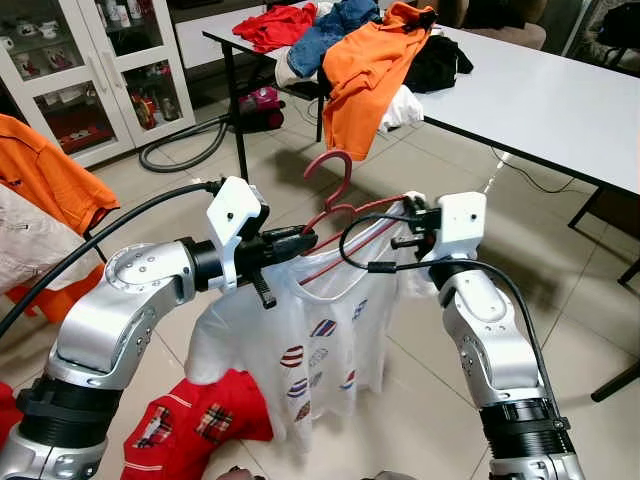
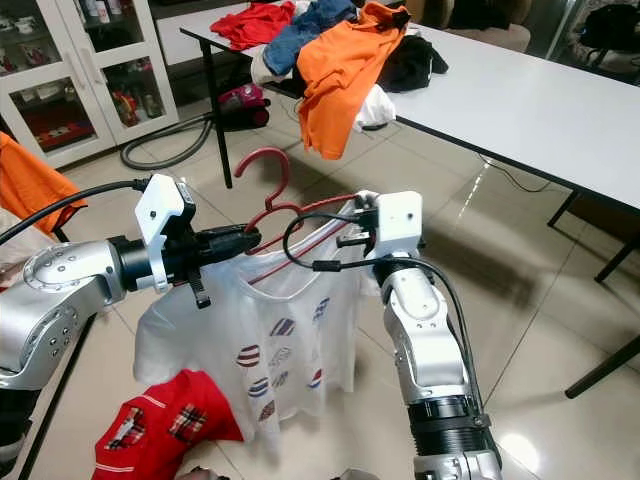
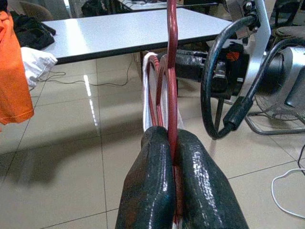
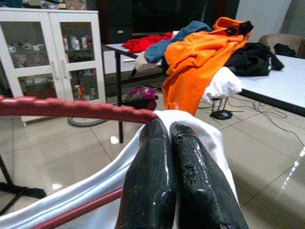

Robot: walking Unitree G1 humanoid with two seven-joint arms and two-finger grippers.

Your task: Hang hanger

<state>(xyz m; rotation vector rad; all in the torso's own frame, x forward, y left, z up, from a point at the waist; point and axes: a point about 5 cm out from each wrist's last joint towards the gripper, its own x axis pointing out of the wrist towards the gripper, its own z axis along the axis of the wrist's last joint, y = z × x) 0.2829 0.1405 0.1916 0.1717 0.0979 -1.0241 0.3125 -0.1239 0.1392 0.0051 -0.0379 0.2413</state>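
My left gripper point(image 1: 300, 243) is clenched on the red hanger point(image 1: 335, 212) near its neck. The hanger's long axis runs across to my right gripper point(image 1: 408, 228), clamped on the white shirt's collar by the hanger's far end, hook upward.

head stereo pair looking down, wrist cameras close along each tool

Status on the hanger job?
Done: shirt is partly on the red hanger. In hand: left gripper pinches the hanger near its hook, right gripper grips the shirt by the hanger's other end, both held over the floor. Left: getting the shirt fully on, then hooking the hanger onto a rail; none is visible here.
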